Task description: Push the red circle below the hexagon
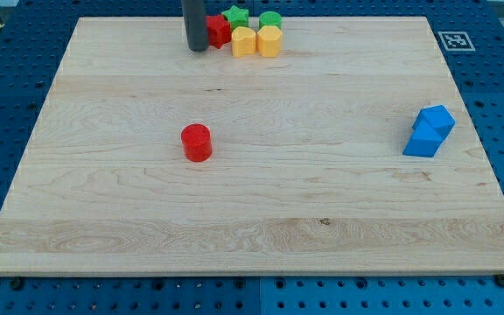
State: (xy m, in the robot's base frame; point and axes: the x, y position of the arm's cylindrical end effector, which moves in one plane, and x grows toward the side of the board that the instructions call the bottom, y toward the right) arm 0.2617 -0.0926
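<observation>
The red circle [197, 142], a short red cylinder, stands alone on the wooden board, left of centre. At the view's top is a tight cluster: a red block [219, 30], a green star [236, 17], a green round block [270, 20], a yellow hexagon-like block [244, 41] and a yellow rounded block [269, 41]. My tip [197, 47] rests on the board just left of the red block in that cluster, touching or nearly touching it, far above the red circle.
Two blue blocks [430, 131] sit together near the board's right edge. The wooden board [103, 227] lies on a blue pegboard table; a marker tag [454, 39] is at the top right corner.
</observation>
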